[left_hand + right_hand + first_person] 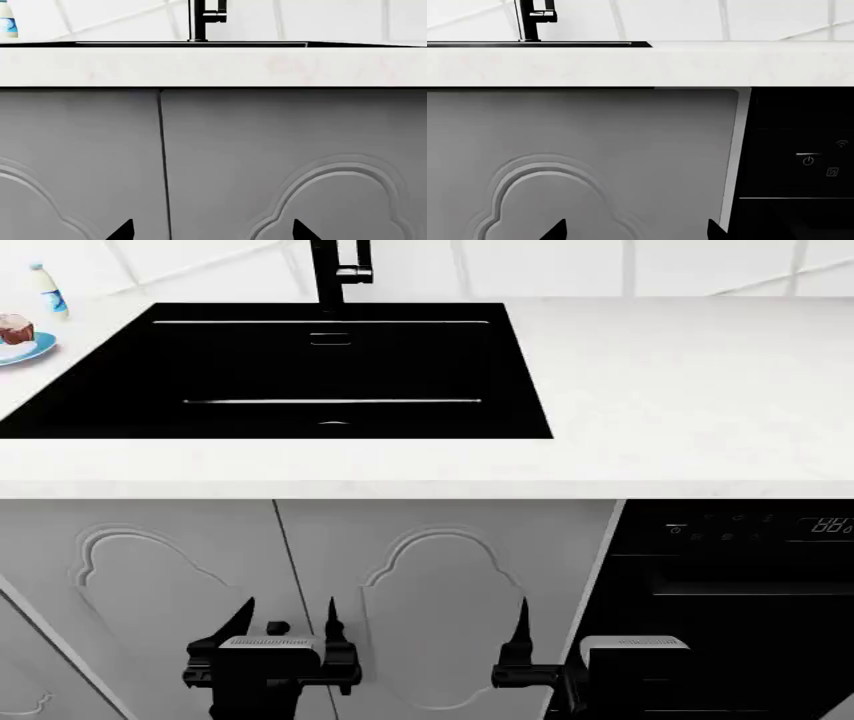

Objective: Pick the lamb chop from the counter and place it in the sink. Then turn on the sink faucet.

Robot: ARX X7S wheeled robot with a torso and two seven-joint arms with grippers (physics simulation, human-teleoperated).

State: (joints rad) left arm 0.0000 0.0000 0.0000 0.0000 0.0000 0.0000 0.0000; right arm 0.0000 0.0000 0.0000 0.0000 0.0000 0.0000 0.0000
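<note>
two pincers are mine, and both hang low in front of the grey cupboard doors (400, 580). my left pincer (284, 625) has its two black tips wide apart, with nothing between them. my right pincer (547, 625) looks wide open too and holds nothing, but i see only one tip well in the head view. neither one touches the doors, as far as i can tell.

i see the lamb chop only in part, so i cannot say which way it points.

the counter (667, 390) is flat and white with a thick front edge. the sink (120, 400) is a big black box shape set into it, longer from side to side. the sink faucet (327, 275) is a black round post standing straight up at the back rim, with a short handle sticking out to one side.

far left sits a blue plate (27, 347) with the brown-and-white lamb chop, and a small bottle (50, 290) behind it.
</note>
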